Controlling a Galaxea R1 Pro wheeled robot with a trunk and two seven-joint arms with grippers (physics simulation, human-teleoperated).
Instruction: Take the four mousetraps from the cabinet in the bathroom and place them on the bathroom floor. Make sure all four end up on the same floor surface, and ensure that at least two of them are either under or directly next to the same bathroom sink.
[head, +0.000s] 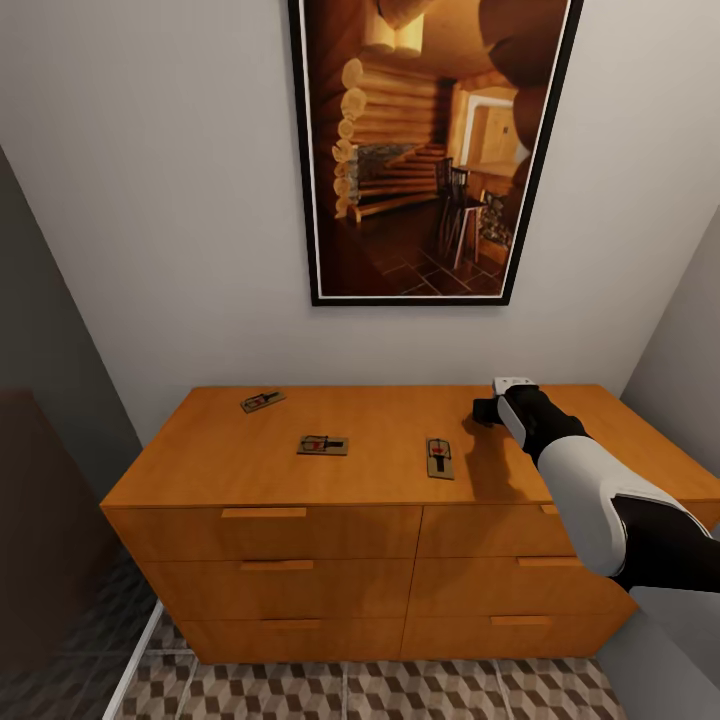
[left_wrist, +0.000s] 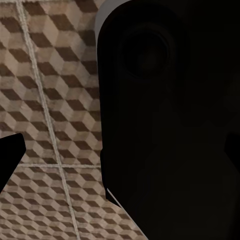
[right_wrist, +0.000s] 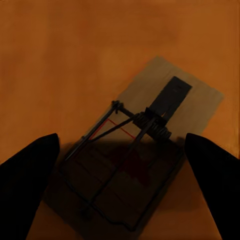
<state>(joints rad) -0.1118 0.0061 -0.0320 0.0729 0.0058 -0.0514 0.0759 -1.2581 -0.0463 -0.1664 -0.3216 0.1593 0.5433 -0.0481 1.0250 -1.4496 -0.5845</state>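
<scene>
Three mousetraps lie flat and apart on the top of the orange-brown cabinet (head: 400, 480) in the head view: one (head: 262, 401) toward the back at about ten o'clock from the top's middle, one (head: 322, 445) near the middle, and one (head: 439, 458) close to the front edge at about five o'clock. The right arm reaches in from the picture's four o'clock, and the right gripper (head: 487, 410) hangs over the cabinet top to the right of the traps, its dark fingers largely hidden behind the wrist, so what lies beneath it cannot be made out from there. The right wrist view shows it: a fourth mousetrap (right_wrist: 137, 160) rests on the wood, its board, spring coil and wire bar half sunk in shadow, while the two black fingertips (right_wrist: 27, 185) stand spread wide on either side of it, not touching it. Above the cabinet hangs a framed picture (head: 430, 150) of a log-cabin room, cropped at the top. The bathroom floor (head: 380, 695) shows as a cube-patterned strip below the drawers, and again in the left wrist view (left_wrist: 50, 100), where a black, featureless body blocks most of the frame; whether the left gripper's jaws are spread or closed cannot be told.
</scene>
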